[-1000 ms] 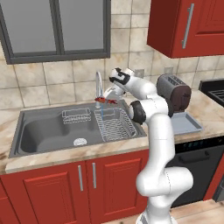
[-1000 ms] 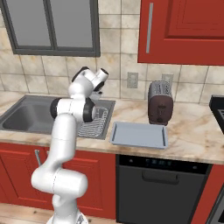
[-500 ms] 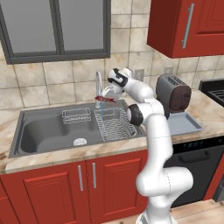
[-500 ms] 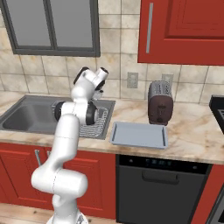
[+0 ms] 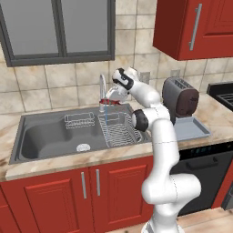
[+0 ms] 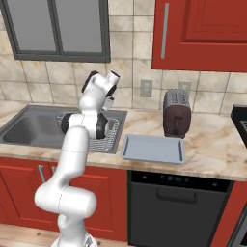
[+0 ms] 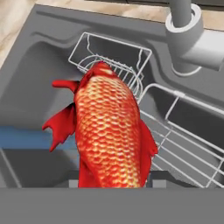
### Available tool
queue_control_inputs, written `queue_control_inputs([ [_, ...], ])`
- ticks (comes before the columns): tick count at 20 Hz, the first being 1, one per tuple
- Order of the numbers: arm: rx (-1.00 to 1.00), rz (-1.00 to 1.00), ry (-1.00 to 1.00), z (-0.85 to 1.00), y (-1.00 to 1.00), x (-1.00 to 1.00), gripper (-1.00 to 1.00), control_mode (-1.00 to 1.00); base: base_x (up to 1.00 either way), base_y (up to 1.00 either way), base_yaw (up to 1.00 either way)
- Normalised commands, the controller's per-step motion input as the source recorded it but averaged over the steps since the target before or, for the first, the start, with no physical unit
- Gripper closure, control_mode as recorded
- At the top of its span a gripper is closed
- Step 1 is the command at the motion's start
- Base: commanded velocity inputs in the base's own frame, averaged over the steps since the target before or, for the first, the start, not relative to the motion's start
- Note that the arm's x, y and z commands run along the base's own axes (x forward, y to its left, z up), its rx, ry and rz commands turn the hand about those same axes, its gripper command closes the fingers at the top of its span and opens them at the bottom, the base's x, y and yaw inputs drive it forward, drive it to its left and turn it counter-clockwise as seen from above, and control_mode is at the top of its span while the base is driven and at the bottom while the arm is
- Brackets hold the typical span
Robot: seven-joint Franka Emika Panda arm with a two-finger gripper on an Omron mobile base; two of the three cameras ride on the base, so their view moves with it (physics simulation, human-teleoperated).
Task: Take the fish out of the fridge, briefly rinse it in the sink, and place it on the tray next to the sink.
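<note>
A white robot arm reaches over a kitchen sink, and its gripper point(image 5: 109, 99) is closed on a red-orange fish point(image 7: 110, 131). Seen from the hand camera, the fish is the nearest thing: its scaly body rises from between the finger tips, with red fins spread to either side. In the left base view the fish point(image 5: 109, 101) is a small red shape held above the sink point(image 5: 50, 136), right beside the spout of the chrome faucet point(image 5: 102, 88). A thin blue stream of water point(image 5: 105, 113) falls from there toward the basin.

Below the fish lie two wire racks. The larger wire rack point(image 5: 119, 129) fills the right part of the basin, directly under the gripper. The smaller wire basket point(image 5: 79, 120) sits to its left, near the back wall of the sink. A round drain point(image 5: 83, 147) shows on the basin floor, in front of the basket. In the hand view the grey base of the faucet point(image 7: 186, 39) stands at the far edge of the sink.

To the right of the sink, on the marbled beige counter point(image 6: 212, 159), lies the flat pale grey-blue tray point(image 6: 153, 148), well apart from the fish. Just behind the tray stands a dark toaster point(image 6: 174, 114).

Red cabinet doors point(image 5: 54, 195) run under the counter, and a black dishwasher point(image 6: 176, 207) sits below the tray. The wall behind is beige tile, with a grey-framed window point(image 5: 59, 29) above the sink and a red upper cabinet point(image 6: 202, 34) to the right.
</note>
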Motion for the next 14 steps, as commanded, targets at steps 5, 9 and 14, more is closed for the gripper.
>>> queue_control_inputs([
  [5, 0.00, 0.01, -0.08, 0.00, 0.00, -0.99, 1.00, -1.00, 0.00, 0.00, 0.00],
  [9, 0.00, 0.00, 0.00, 0.00, 0.00, -0.94, 1.00, -1.00, 0.00, 0.00, 0.00],
  [14, 0.00, 0.00, -0.03, -0.02, 0.00, -1.00, 1.00, -1.00, 0.00, 0.00, 0.00],
])
